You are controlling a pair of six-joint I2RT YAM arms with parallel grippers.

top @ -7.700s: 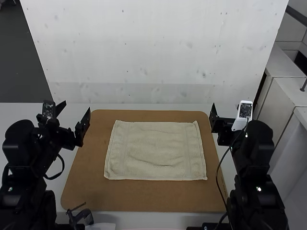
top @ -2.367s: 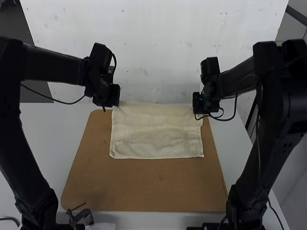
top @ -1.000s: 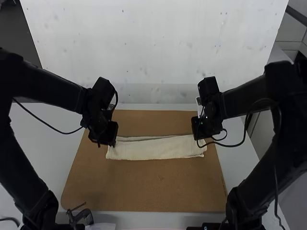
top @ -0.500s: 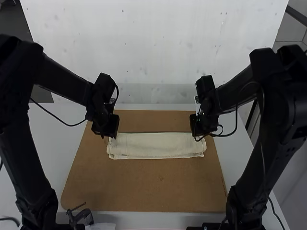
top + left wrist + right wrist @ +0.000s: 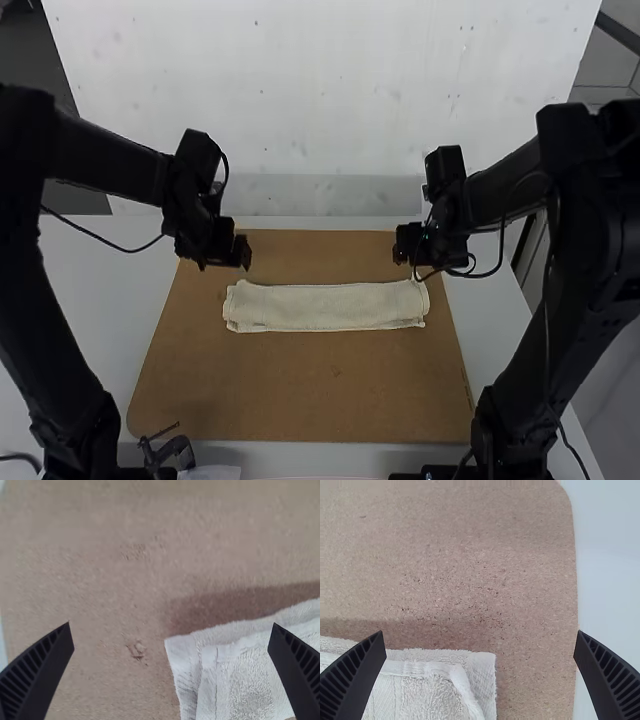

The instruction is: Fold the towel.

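So the towel (image 5: 325, 307) is lying on the brown board (image 5: 300, 395) as a long narrow strip running left to right, folded over on itself. It's set a bit toward the far side, with more board showing on the near side, and its right end sits closer to the board's edge than its left end does. The layers aren't quite lined up: both wrist views show a lower layer poking out past the hemmed upper one at the far corners. Left gripper (image 5: 238, 252) is just beyond the far left corner, fingers (image 5: 36, 672) spread wide and nothing pinched. Right gripper (image 5: 406, 246) is the same deal near the far right corner, dark ribbed fingers (image 5: 352, 680) well apart, not gripping any cloth. A shadow falls on the board along the towel's far edge in both wrist views. Board's on a pale table (image 5: 95, 300), which shows past its left and right edges, and there's a small dark clamp-looking thing (image 5: 168, 453) at the near left corner.
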